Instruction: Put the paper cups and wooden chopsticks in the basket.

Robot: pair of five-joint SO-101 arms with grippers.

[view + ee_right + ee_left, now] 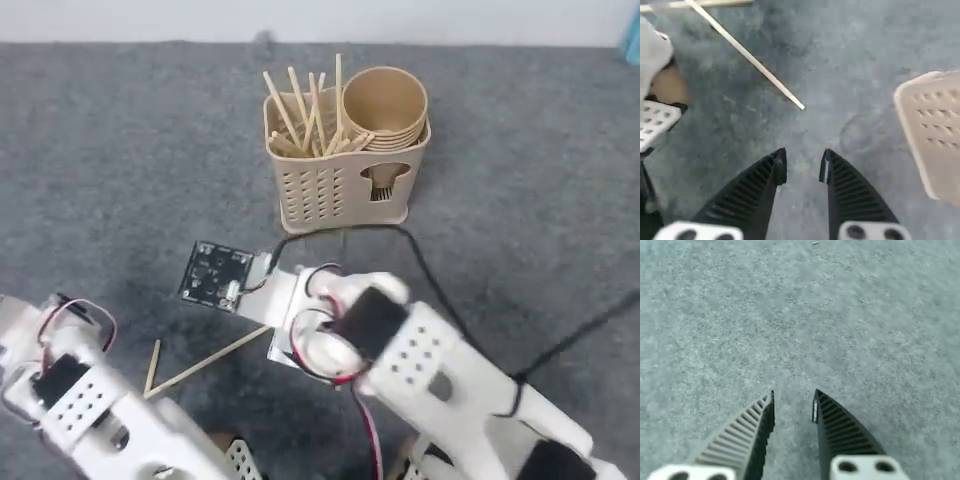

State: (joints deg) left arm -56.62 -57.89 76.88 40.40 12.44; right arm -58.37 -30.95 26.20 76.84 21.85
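Toward the far side of the grey carpet (120,150) stands the beige perforated basket (330,190), wooden chopsticks (282,110) in one compartment, stacked paper cups (385,105) in the other; two loose chopsticks (210,359) lie near the arms. Both the left gripper (792,396) and right gripper (802,156) hover low over the carpet, jaws slightly parted, empty.

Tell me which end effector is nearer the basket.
Right. The right end effector has the basket close beside it; the left end effector is over carpet, farther away.

Cups (385,105) beside chopsticks (305,115) in basket (335,190)
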